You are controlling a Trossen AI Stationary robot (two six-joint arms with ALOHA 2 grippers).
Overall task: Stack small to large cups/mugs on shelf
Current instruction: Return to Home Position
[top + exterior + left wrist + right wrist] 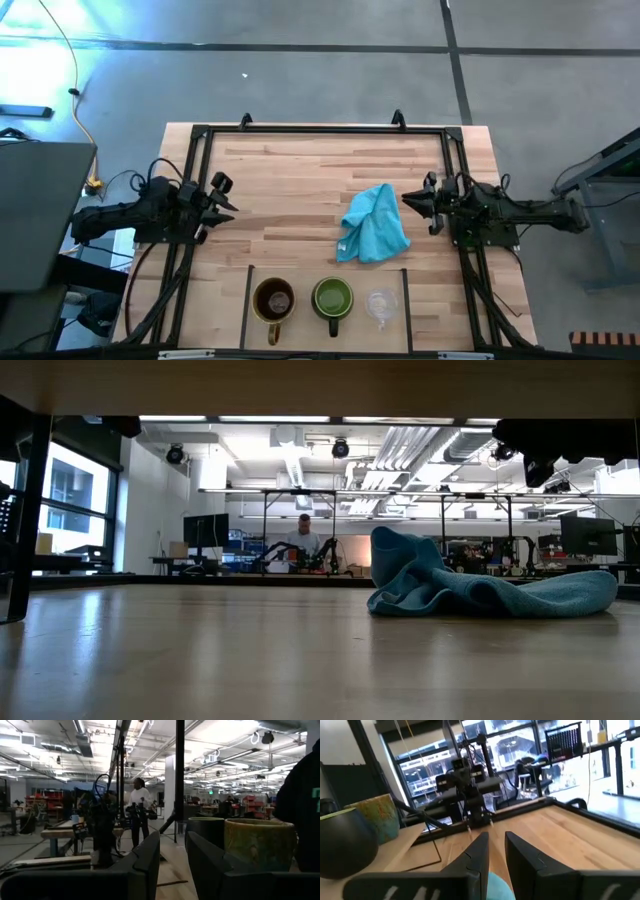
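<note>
Left gripper [224,197]: at the table's left side, raised off the wood and pointing inward toward the middle. Its fingers stand a narrow gap apart with nothing between them.
Right gripper [414,200]: at the table's right side, facing the left one across the table. Its fingers are also a little apart and it grips nothing.
Shelf [303,276]: slatted strip along the table's near edge. One bay is marked off by two thin black bars and lies between the two arms.
Brown mug [273,299]: upright in the bay at the end nearer the left arm, well apart from the left gripper. Its handle points to the near edge.
Green mug [333,297]: upright in the middle of the bay, just beside the brown mug. Its handle also points to the near edge.
Glass [381,303]: at the bay's end nearer the right arm, just beside the green mug and well apart from the right gripper.
Cloth [375,226]: crumpled turquoise heap just in front of the right gripper's tips, between that gripper and the table's middle. It lies on the far side of the shelf from the green mug and glass.
Frame [320,128]: black rails around the tabletop.
Person [304,536]: far back in the room, at a bench.
</note>
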